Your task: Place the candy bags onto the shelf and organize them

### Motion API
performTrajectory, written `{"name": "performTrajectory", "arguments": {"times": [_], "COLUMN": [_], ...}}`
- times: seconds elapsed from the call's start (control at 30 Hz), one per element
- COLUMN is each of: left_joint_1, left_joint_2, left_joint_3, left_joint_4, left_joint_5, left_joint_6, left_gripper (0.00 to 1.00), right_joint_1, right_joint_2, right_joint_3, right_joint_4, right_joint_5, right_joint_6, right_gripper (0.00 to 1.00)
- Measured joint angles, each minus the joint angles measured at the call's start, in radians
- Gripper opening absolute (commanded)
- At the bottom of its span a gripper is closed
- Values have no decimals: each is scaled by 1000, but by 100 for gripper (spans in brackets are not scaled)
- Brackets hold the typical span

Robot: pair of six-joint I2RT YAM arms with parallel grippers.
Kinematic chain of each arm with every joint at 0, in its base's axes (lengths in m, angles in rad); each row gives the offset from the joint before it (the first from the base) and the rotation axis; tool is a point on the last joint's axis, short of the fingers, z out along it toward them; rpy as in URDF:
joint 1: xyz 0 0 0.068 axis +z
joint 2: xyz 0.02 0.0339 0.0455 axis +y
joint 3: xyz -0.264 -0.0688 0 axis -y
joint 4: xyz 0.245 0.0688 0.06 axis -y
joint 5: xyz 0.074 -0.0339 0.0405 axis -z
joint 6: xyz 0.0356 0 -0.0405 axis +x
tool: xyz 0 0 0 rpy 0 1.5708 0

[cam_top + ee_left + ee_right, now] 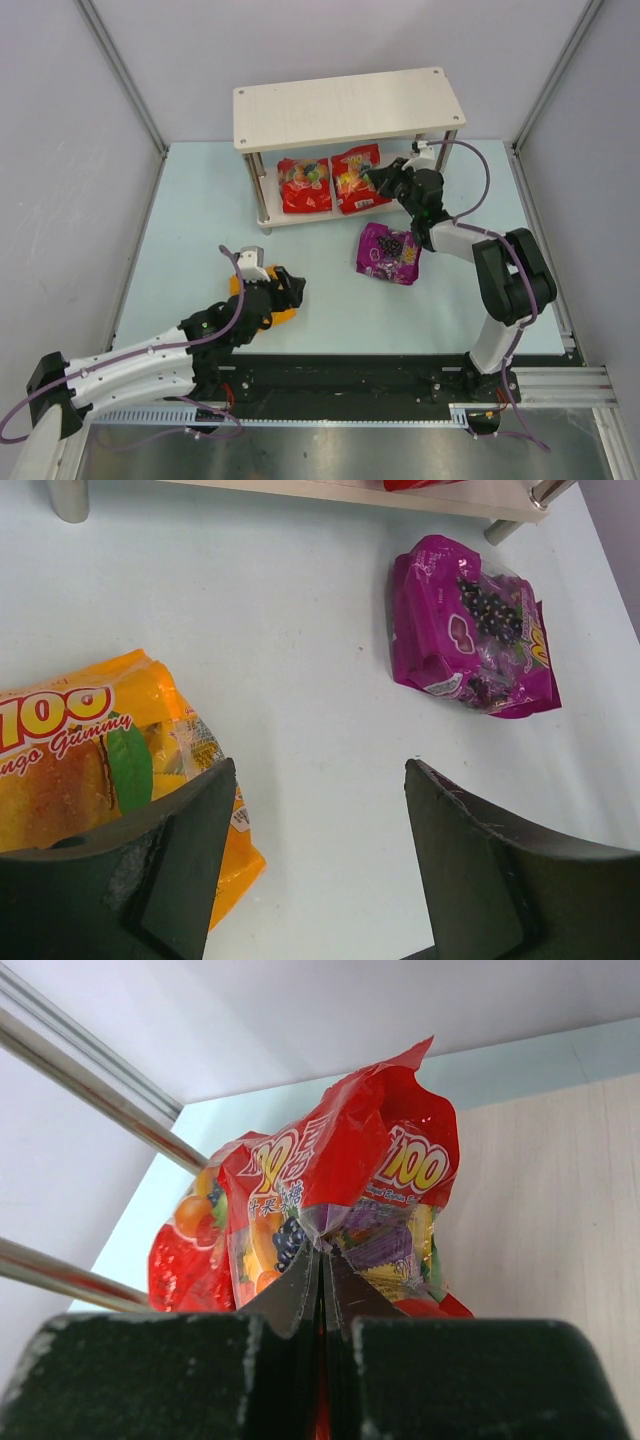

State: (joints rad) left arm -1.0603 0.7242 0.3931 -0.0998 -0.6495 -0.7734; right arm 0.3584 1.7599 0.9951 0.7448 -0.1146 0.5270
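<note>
**Right fingers pinched on red bag at lower shelf; left fingers apart by orange bag**

- Shelf point(350, 100) stands at the far side of the table point(190, 220). Two red bags lie side by side on its lower board: left red bag point(304, 186) and right red bag point(357, 178).
- Right gripper point(378, 180) is at the right red bag's right edge. In the wrist view its fingers are pressed together on a crumpled fold of that bag point(370, 1180), which stands up from the board.
- Purple bag point(390, 252) lies flat on the table just in front of the shelf, touching neither gripper.
- Left gripper point(290, 285) has its fingers wide apart. Orange bag point(90, 770) lies flat with a corner under one finger. The gap between the fingers shows bare table.
</note>
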Motion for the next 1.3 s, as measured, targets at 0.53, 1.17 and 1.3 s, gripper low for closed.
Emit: {"name": "performTrajectory", "arguments": {"times": [0.53, 1.17, 1.3], "left_joint_1": [0, 0, 0], "left_joint_2": [-5, -5, -8], "left_joint_3": [0, 0, 0], "left_joint_4": [-1, -40, -50], "left_joint_5": [46, 52, 51], "left_joint_6": [-4, -12, -13], "left_gripper": [74, 74, 74], "right_joint_1": [-20, -89, -90], "right_joint_2": [160, 175, 130], "right_joint_3": [142, 163, 126], "right_joint_4": [9, 50, 6], "right_joint_5": [-8, -95, -85], "right_joint_6": [-6, 2, 11], "right_gripper": [16, 61, 64]}}
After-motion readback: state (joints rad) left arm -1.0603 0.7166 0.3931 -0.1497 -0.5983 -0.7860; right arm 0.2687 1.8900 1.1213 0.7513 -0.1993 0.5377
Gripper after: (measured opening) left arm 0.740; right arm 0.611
